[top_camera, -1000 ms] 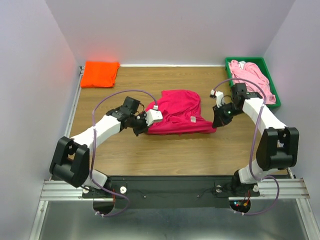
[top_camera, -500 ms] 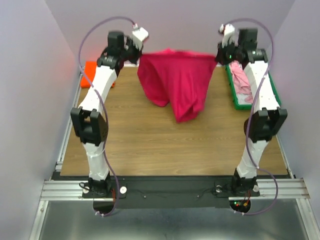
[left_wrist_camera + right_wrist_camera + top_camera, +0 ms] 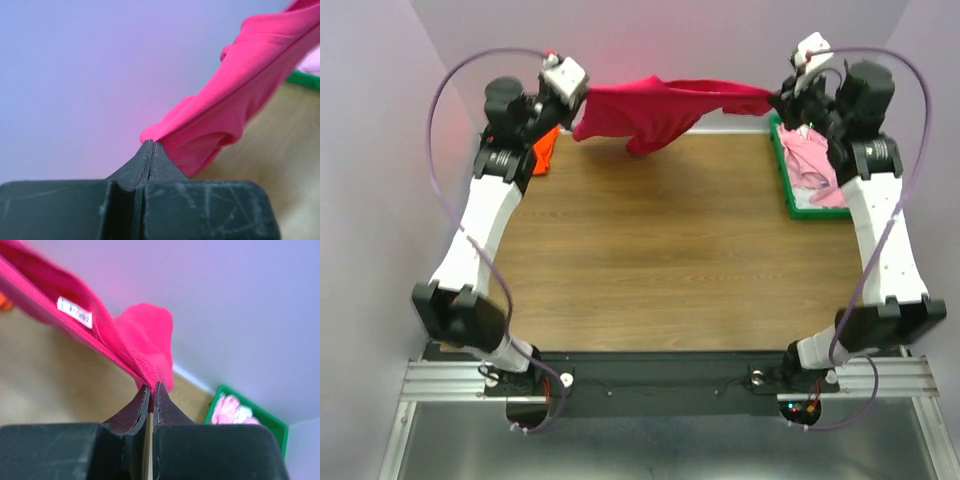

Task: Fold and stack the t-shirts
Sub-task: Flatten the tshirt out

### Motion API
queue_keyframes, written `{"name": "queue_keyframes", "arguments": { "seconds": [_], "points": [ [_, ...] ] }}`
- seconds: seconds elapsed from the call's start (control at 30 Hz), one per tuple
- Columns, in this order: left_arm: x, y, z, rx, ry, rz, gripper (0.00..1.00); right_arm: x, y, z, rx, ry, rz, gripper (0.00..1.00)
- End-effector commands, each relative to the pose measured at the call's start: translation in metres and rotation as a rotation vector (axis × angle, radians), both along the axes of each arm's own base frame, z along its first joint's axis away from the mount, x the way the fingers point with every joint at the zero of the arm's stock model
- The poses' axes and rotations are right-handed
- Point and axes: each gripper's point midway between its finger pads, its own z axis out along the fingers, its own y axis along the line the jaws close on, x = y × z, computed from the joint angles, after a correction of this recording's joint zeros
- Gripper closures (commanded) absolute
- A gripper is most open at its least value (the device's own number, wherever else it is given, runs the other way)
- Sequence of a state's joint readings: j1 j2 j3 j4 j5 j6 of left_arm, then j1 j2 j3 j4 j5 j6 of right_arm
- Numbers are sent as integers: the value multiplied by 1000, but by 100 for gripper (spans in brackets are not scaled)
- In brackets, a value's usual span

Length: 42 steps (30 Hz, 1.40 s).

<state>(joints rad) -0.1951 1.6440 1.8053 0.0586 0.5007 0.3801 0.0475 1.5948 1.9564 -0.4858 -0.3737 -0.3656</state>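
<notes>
The left claw (image 3: 151, 146) is clenched on one edge of the crimson-magenta t-shirt (image 3: 655, 110). Its two fingertips are pressed flat together with a pinch of cloth caught between them. It is raised well off the table (image 3: 660, 260) and far to the left of the green tray (image 3: 786, 185), near the back wall.

The right claw (image 3: 151, 388) is likewise clamped on the opposite edge of the same shirt, its tips meeting on a folded seam. In the overhead view it sits just above and to the left of the tray's far corner.

Between the two claws the crimson-magenta shirt hangs in the air as a stretched band. It is nearly taut on the side nearest the tray and sags into a loose fold toward the side away from it. It touches neither the tray nor the table. The right wrist view shows a small white label (image 3: 75, 312) sewn along the shirt's seam.

The pale pink t-shirt (image 3: 810, 160) lies crumpled inside the tray. The bright orange t-shirt (image 3: 546, 148) lies on the table at the far corner opposite the tray, partly hidden behind the left arm.
</notes>
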Motion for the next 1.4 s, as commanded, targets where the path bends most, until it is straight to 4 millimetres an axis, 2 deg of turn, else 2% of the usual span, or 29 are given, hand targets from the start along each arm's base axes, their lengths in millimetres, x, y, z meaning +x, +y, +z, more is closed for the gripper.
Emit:
{"name": "queue_keyframes", "arguments": {
  "seconds": [0.0, 0.03, 0.1, 0.13, 0.17, 0.2, 0.23, 0.27, 0.3, 0.33, 0.43, 0.53, 0.57, 0.63, 0.67, 0.7, 0.73, 0.77, 0.87, 0.9, 0.97, 1.0, 1.1, 1.17, 1.2, 1.3, 1.37],
  "points": [
    [-51, 36, -67, 237, -18, 5, 100, -41, -18, -50, -130, 27, 17, 99],
    [-63, 35, -93, 310, 4, -38, 100, -52, -17, -67, -190, 39, 51, 99],
    [-113, 33, -178, 422, 182, -163, 100, -77, -9, -109, -228, 109, 131, 99],
    [-126, 35, -202, 503, 191, -199, 99, -100, -6, -153, -258, 220, 180, 86],
    [-147, 39, -236, 546, 292, -225, 97, -113, -3, -170, -269, 270, 219, 64],
    [-169, 43, -269, 579, 362, -244, 77, -128, -5, -191, -281, 345, 235, 41],
    [-180, 47, -282, 591, 402, -242, 68, -139, -7, -218, -283, 415, 232, 11],
    [-195, 53, -299, 610, 466, -251, 56, -147, -11, -224, -293, 433, 222, 9],
    [-207, 57, -304, 630, 474, -257, 17, -155, -15, -236, -319, 469, 215, 9],
    [-220, 58, -317, 649, 503, -283, 1, -167, -18, -249, -344, 521, 231, 9],
    [-234, 62, -322, 668, 507, -289, 1, -188, -25, -283, -388, 636, 255, 10],
    [-230, 62, -326, 677, 522, -294, 2, -192, -28, -312, -397, 733, 269, 14],
    [-225, 60, -328, 672, 541, -303, 6, -188, -25, -321, -383, 768, 287, 16],
    [-219, 58, -333, 661, 572, -309, 10, -183, -19, -324, -338, 800, 300, 21],
    [-212, 57, -333, 648, 580, -302, 13, -180, -15, -325, -314, 813, 309, 23],
    [-209, 56, -343, 629, 638, -301, 18, -172, -9, -320, -295, 804, 318, 24],
    [-202, 53, -341, 620, 642, -303, 21, -170, -1, -330, -278, 845, 327, 28],
    [-199, 52, -350, 616, 679, -317, 27, -168, 2, -334, -285, 859, 327, 30],
    [-187, 43, -351, 577, 697, -329, 32, -160, 22, -357, -303, 890, 328, 33],
    [-185, 37, -358, 574, 718, -337, 32, -156, 24, -363, -309, 896, 313, 35],
    [-172, 31, -360, 569, 717, -299, 34, -143, 36, -377, -273, 927, 297, 39],
    [-170, 28, -369, 567, 742, -296, 36, -139, 40, -379, -260, 937, 293, 39],
    [-155, 21, -372, 503, 782, -252, 40, -126, 48, -393, -248, 979, 278, 41],
    [-149, 16, -372, 472, 796, -243, 40, -123, 53, -400, -260, 995, 273, 41],
    [-150, 15, -376, 466, 808, -254, 39, -126, 53, -413, -274, 1030, 269, 42],
    [-156, 4, -384, 475, 808, -301, 33, -137, 49, -433, -301, 1093, 261, 47],
    [-163, -6, -395, 511, 813, -329, 33, -144, 45, -447, -310, 1139, 248, 58]
  ]
}}
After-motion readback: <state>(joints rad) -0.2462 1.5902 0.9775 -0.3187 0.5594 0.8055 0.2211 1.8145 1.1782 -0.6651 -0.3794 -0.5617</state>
